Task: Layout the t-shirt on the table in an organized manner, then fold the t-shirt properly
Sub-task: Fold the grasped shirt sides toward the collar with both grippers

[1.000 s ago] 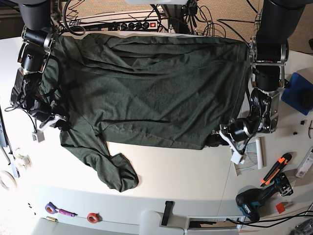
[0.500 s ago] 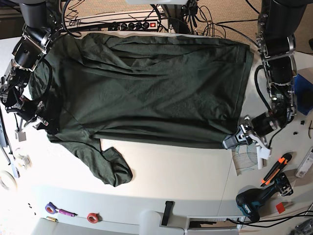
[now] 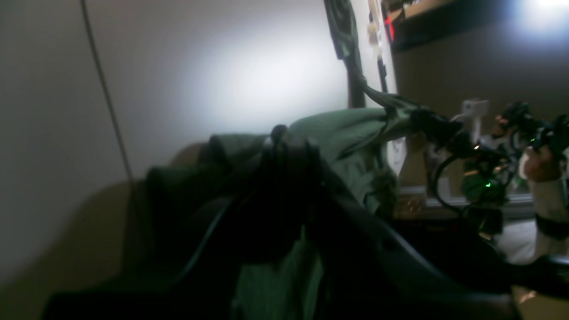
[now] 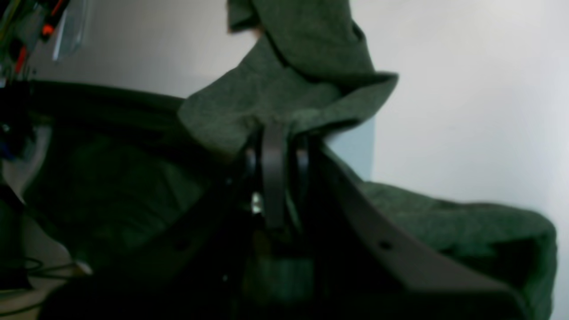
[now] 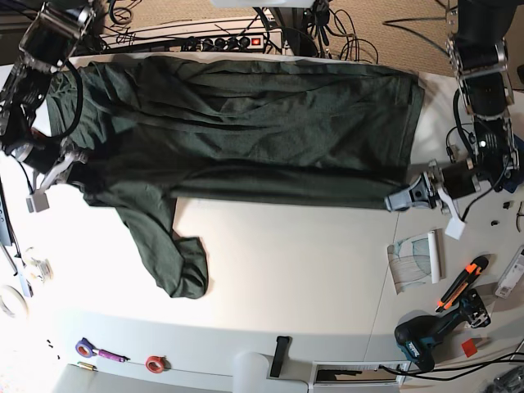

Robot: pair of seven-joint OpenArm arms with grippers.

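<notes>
Dimly, left hand [image 5: 399,199] and right hand [image 5: 70,158] tight on t-shirt [image 5: 246,123], contact blurred.

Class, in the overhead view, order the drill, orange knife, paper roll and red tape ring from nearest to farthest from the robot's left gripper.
From the left gripper, clamped on the shirt:
1. Paper roll, just below it.
2. Orange knife, lower right.
3. Drill, bottom right.
4. Red tape ring, far bottom left.

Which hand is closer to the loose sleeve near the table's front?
Right. In the base view the right hand pinches the t-shirt just above-left of the sleeve; the left hand holds the far opposite edge.
</notes>
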